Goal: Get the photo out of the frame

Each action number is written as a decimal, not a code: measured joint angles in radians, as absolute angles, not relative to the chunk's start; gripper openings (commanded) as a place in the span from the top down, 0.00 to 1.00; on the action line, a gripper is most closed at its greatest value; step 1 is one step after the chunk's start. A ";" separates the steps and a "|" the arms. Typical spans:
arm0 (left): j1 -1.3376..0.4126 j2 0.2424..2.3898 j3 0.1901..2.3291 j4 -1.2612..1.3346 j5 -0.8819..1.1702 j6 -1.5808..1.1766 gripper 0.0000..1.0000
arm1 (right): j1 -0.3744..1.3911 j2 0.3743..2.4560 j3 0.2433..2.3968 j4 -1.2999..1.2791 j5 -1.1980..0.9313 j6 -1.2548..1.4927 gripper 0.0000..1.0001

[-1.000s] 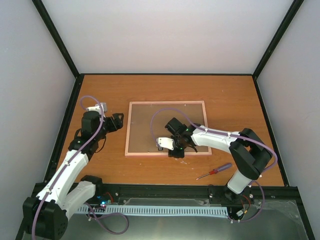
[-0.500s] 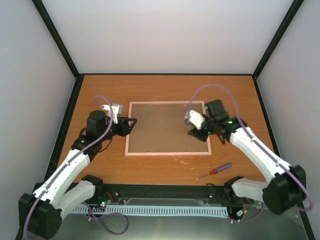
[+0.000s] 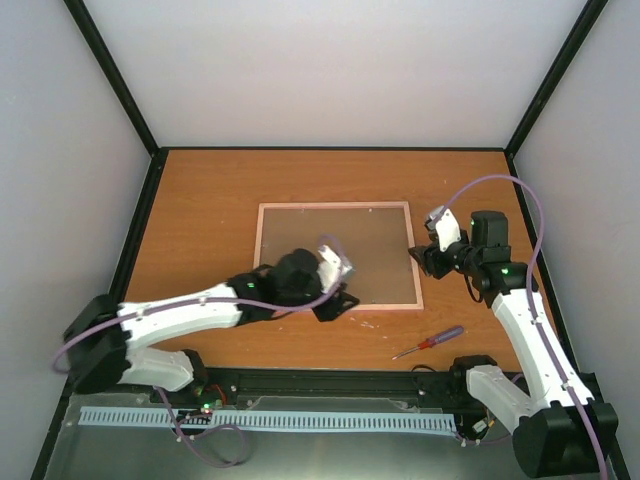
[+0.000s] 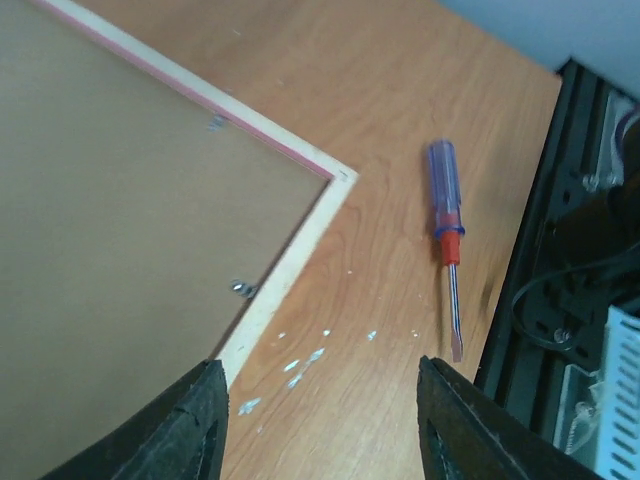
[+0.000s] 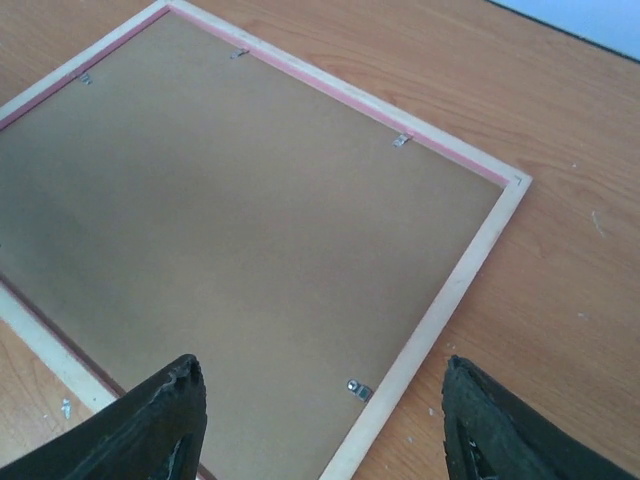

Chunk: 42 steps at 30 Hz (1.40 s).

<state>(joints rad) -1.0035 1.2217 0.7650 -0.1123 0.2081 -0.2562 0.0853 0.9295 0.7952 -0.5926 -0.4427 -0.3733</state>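
The frame [image 3: 330,235] lies face down in the middle of the table, its brown board back up inside a pink border. The photo is hidden under that board. My left gripper [image 3: 337,300] hovers at the frame's near edge; in the left wrist view this gripper [image 4: 320,425] stands open over bare wood just outside the frame's corner [image 4: 338,178]. My right gripper [image 3: 420,256] sits at the frame's right edge. In the right wrist view it [image 5: 320,425] is open above the board [image 5: 250,220] and rim [image 5: 460,290], holding nothing.
A purple-handled screwdriver [image 3: 430,342] [image 4: 446,215] lies on the wood near the front right, close to the black rail [image 4: 560,300]. Small metal tabs [image 5: 358,390] hold the board in the frame. Pale flecks [image 4: 305,360] dot the wood beside the corner.
My left arm swung from the frame's left side to its near edge. My right arm moved from the near edge to the frame's right side, and its jaws spread wider.
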 measured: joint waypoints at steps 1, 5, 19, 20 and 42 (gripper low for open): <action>-1.042 1.290 0.799 -0.111 0.184 -0.240 0.49 | 0.083 0.931 0.793 -0.584 -0.444 -0.367 0.36; -1.139 1.496 0.914 -0.099 0.150 -0.169 0.49 | 0.079 0.925 0.775 -0.556 -0.445 -0.349 0.36; -1.299 1.945 1.188 -0.099 0.171 -0.053 0.53 | 0.071 0.866 0.766 -0.519 -0.400 -0.326 0.35; -1.304 1.960 1.197 -0.097 0.178 -0.052 0.53 | 0.070 0.862 0.765 -0.518 -0.400 -0.326 0.35; -1.324 2.019 1.191 -0.074 0.116 -0.053 0.99 | 0.067 0.876 0.756 -0.503 -0.363 -0.327 0.35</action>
<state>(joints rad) -1.3239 2.0190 1.1912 -0.0742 0.1158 -0.0532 0.0666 0.8757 0.7555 -0.5030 -0.3630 -0.3271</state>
